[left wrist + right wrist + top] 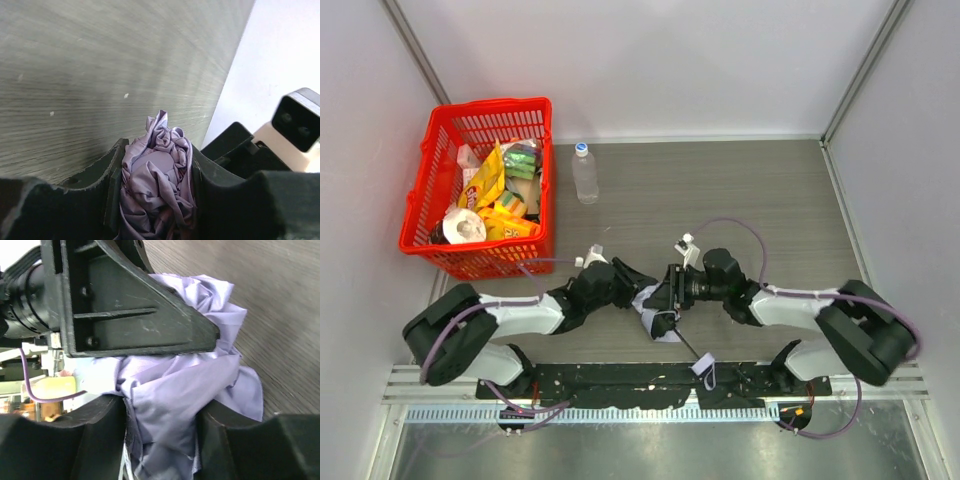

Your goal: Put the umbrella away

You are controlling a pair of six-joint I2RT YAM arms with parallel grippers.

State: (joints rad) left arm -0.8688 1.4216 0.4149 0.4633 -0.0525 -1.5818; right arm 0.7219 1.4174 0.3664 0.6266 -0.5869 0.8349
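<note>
The umbrella (658, 322) is being gripped well apart from the red basket (420, 190), off to its near right. Its lavender canopy is being pinched from both sides: bunched fabric is being squeezed between the jaws of the left gripper (157, 157), and more is being clamped by the right gripper (162, 425). The black shaft (686, 346) is being left trailing farther from the basket. For the gathering in hand, the folds are probably best being pressed evenly toward the shaft, so that no cloth is being snagged. The clear bottle (585, 172), just right of the basket, is being left alone.
</note>
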